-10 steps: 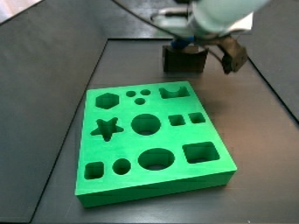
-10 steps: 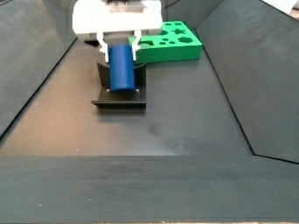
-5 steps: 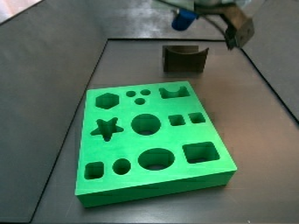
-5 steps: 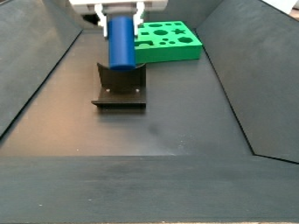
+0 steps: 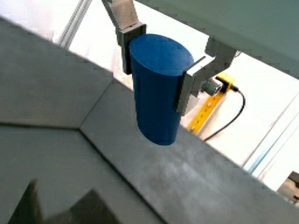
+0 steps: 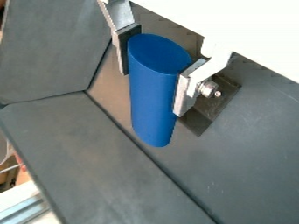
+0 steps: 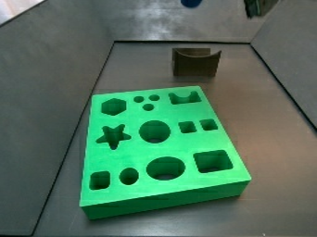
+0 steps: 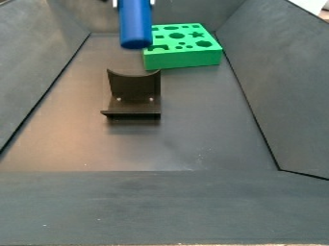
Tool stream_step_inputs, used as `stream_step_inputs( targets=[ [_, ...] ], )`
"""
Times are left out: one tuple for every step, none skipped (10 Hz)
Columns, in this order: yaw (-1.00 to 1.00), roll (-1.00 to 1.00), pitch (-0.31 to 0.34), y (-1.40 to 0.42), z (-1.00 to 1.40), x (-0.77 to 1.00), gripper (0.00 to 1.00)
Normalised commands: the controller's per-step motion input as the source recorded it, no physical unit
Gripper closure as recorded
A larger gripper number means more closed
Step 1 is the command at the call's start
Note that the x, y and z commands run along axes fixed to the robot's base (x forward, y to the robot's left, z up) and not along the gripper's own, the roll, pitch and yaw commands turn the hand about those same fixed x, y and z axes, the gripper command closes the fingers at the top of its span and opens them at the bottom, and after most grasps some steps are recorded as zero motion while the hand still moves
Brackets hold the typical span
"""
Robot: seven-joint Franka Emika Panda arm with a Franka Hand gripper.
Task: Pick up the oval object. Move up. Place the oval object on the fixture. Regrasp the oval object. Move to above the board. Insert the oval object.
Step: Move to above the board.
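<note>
High above the fixture (image 8: 133, 94), the gripper (image 5: 167, 68) is clamped on the oval object (image 5: 158, 87), its flat silver fingers (image 6: 115, 29) pressing the peg's sides near its upper end in both wrist views. The oval object is a smooth, plain blue peg with a flat oval end face, hanging at a steep tilt with most of its length below the fingers and clear of everything beneath. In a side view only its lower part (image 8: 133, 24) shows, cut off by the frame's upper edge, above and slightly behind the fixture; the gripper itself is out of that frame. In a side view (image 7: 191, 4) just a blue sliver and a dark bit of the gripper peek in at the upper edge. The fixture is a small dark block with a curved notch in its top, empty, standing on the dark bench (image 8: 193, 125). Beyond the fixture lies the board (image 7: 158, 143), bright green with star, hexagon, round, square and oval holes, all unfilled.
</note>
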Motion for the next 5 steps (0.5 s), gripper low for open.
stream_step_inputs(
  targets=[
    [0.08,-0.05,0.055,0.0,1.0,-0.08,1.0],
    [0.07,-0.05,0.045,-0.01,1.0,-0.08,1.0],
    [0.07,-0.05,0.038,-0.01,1.0,-0.07,1.0],
    [0.06,-0.05,0.033,-0.01,0.94,-0.06,1.0],
    [0.05,-0.04,0.038,-0.01,0.77,-0.04,1.0]
  ],
)
